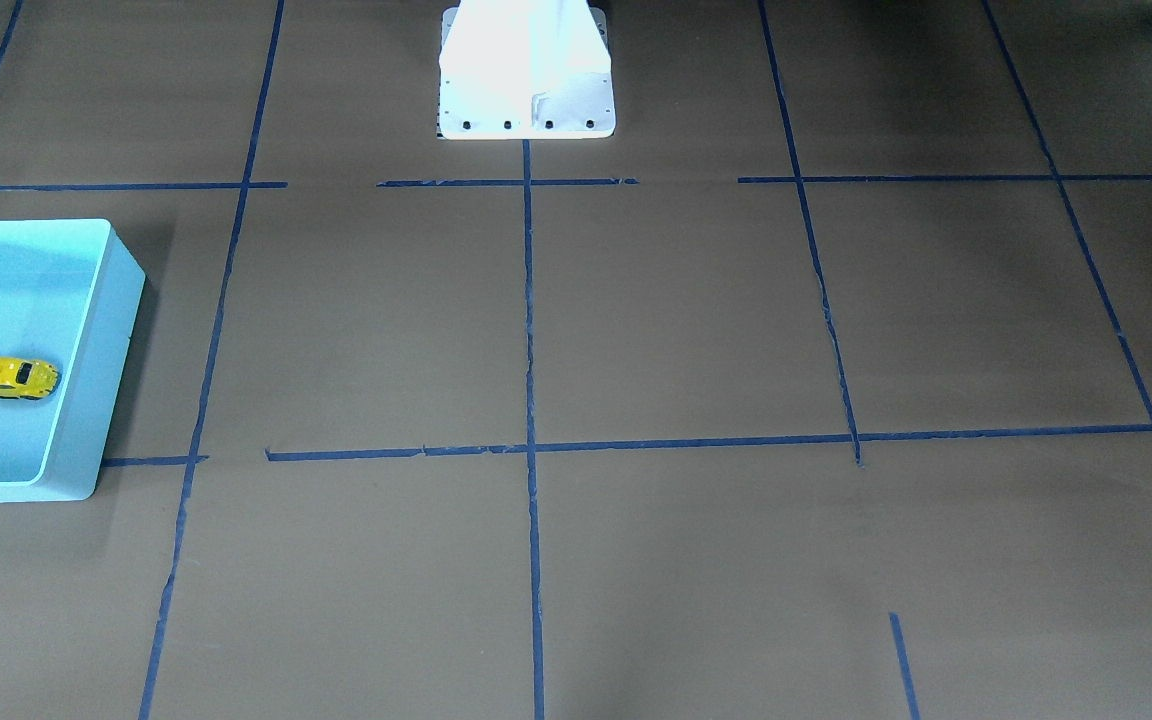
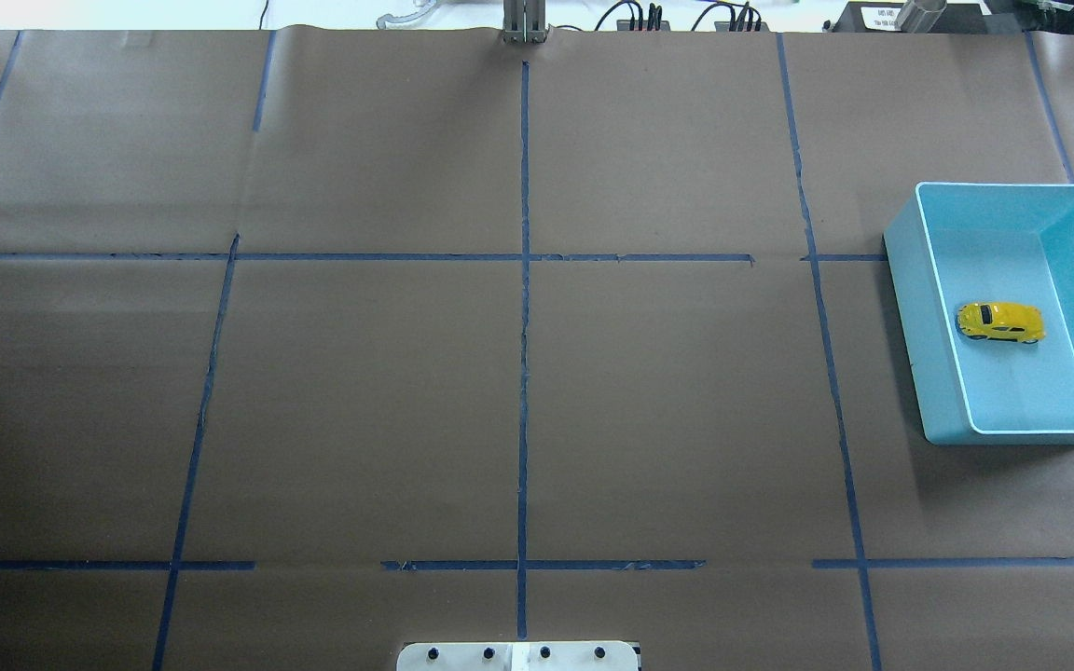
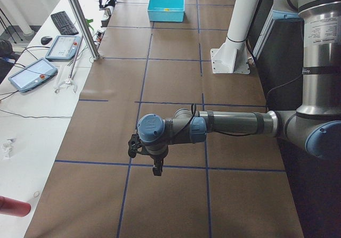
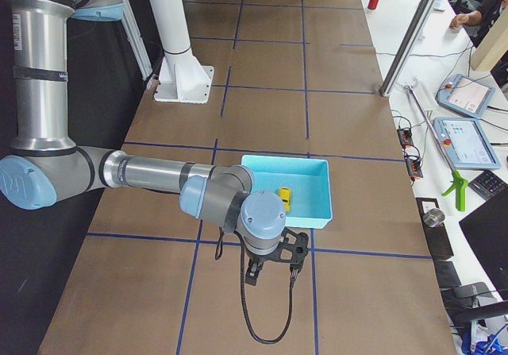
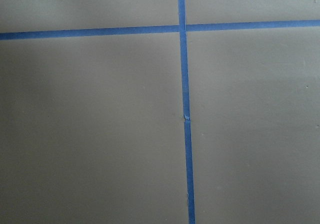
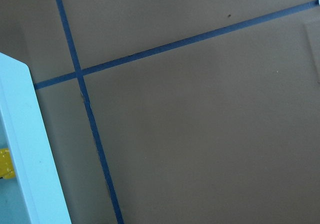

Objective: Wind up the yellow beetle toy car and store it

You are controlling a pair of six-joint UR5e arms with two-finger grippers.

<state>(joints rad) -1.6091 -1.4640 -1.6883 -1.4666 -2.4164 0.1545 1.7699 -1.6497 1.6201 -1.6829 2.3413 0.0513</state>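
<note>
The yellow beetle toy car (image 2: 1000,321) rests on its wheels on the floor of the light blue bin (image 2: 929,308) at the table's right side. It also shows in the front-facing view (image 1: 8,378), in the right side view (image 4: 283,199), and as a yellow sliver in the right wrist view (image 6: 5,164). My right gripper (image 4: 274,272) hangs over the table just beside the bin's near wall, apart from the car. My left gripper (image 3: 156,171) hangs over bare paper far from the bin. I cannot tell whether either gripper is open or shut.
Brown paper with blue tape lines (image 2: 524,326) covers the table. The white robot base (image 1: 526,75) stands at the table's robot side. Tablets and a keyboard (image 3: 64,22) lie on a side bench beyond the table's far edge.
</note>
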